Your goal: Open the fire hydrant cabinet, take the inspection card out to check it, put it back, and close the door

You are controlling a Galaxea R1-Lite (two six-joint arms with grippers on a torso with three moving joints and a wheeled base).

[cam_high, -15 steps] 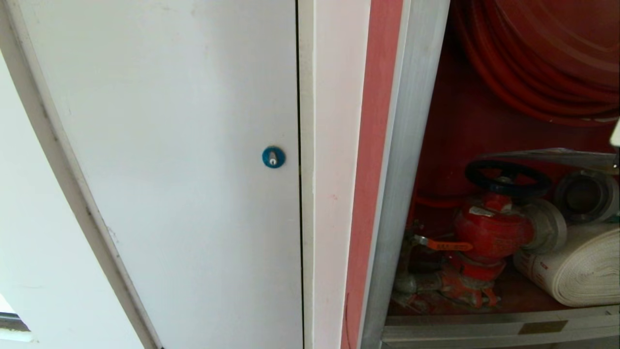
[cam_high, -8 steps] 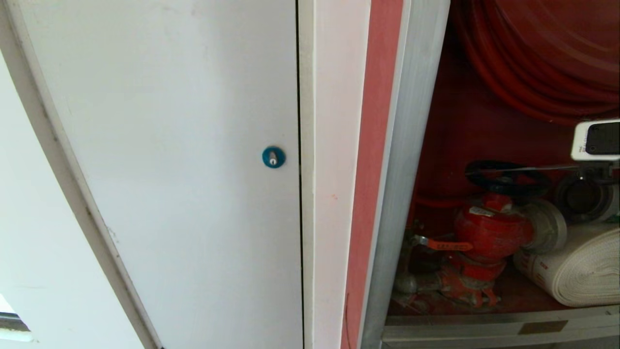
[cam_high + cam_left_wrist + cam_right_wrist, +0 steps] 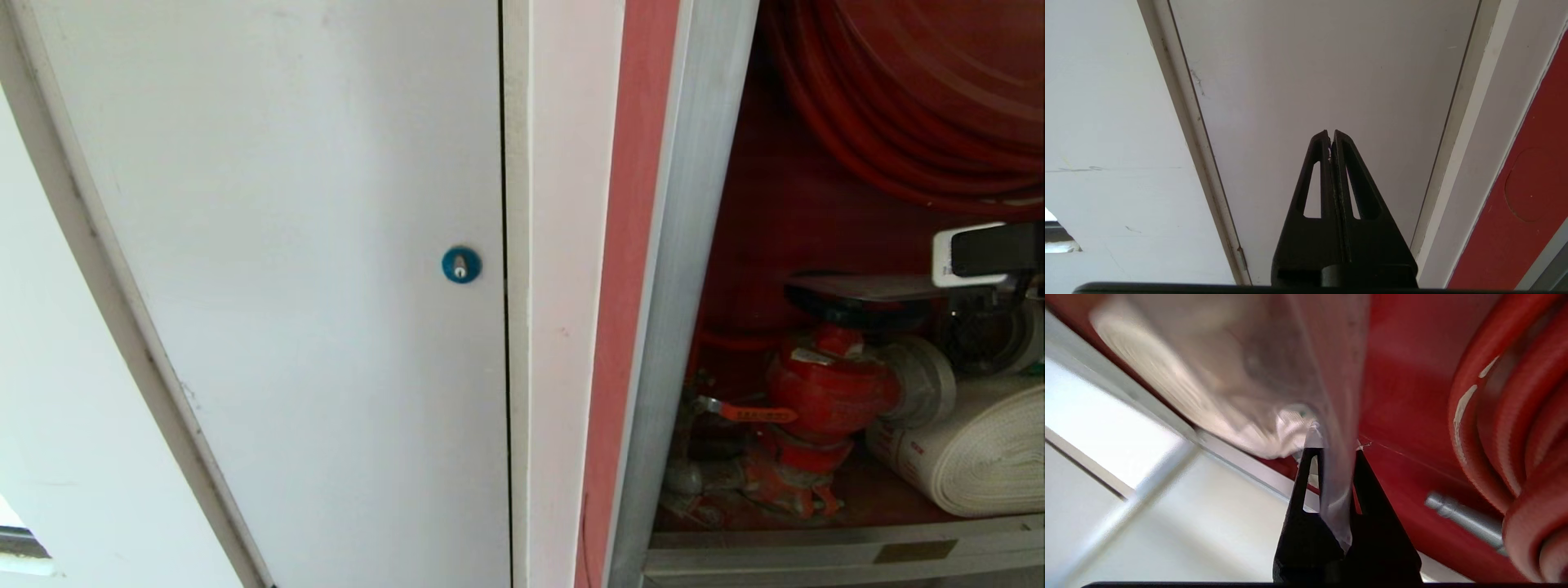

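Inspection card (image 3: 1337, 486) sits pinched between our right gripper (image 3: 1331, 451) and its fingers, lying flat over the red valve (image 3: 829, 388) inside the opened fire hydrant cabinet (image 3: 694, 269). We judge checking done, though blur clouds that; releasing it and closing the unseen door remain. Our left gripper (image 3: 1331, 136) idles clenched, empty, facing the white door (image 3: 1323, 73).

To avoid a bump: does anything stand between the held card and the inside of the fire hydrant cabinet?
Nothing visible. The right hand holds the inspection card inside the open fire hydrant cabinet, just above the red valve.
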